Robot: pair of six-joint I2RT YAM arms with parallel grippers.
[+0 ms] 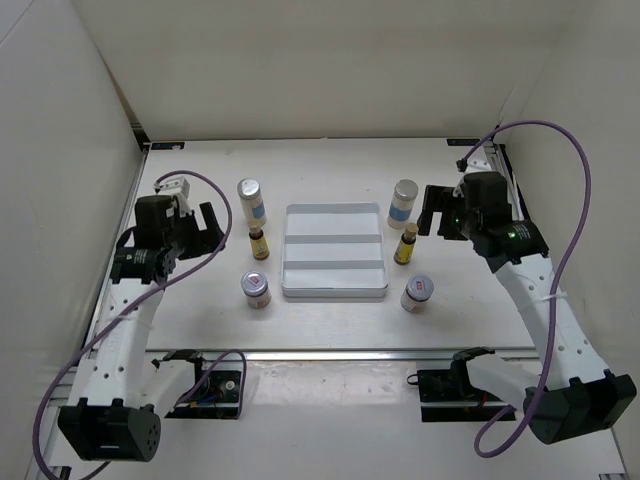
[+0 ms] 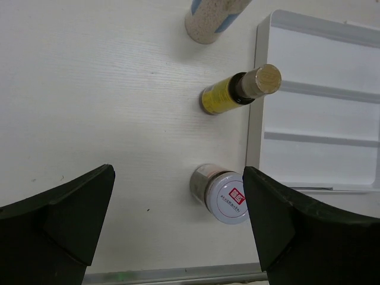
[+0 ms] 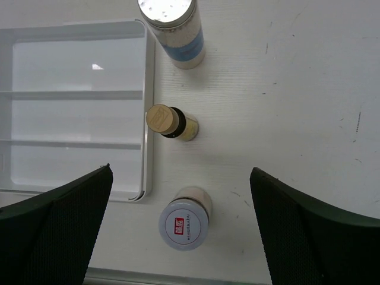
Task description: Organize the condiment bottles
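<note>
Six condiment bottles stand on the table beside a white three-slot tray. Left of it: a tall white blue-banded bottle, a slim yellow tan-capped bottle and a squat jar with a red-marked lid. Right of it: a tall white bottle, a slim yellow bottle and a squat jar. My left gripper is open and empty, left of its row; its view shows the jar and slim bottle. My right gripper is open and empty, right of its row, angled toward the jar.
The tray's three slots hold nothing. White walls close in the table at the back and both sides. A metal rail runs along the near edge. Purple cables loop from both arms.
</note>
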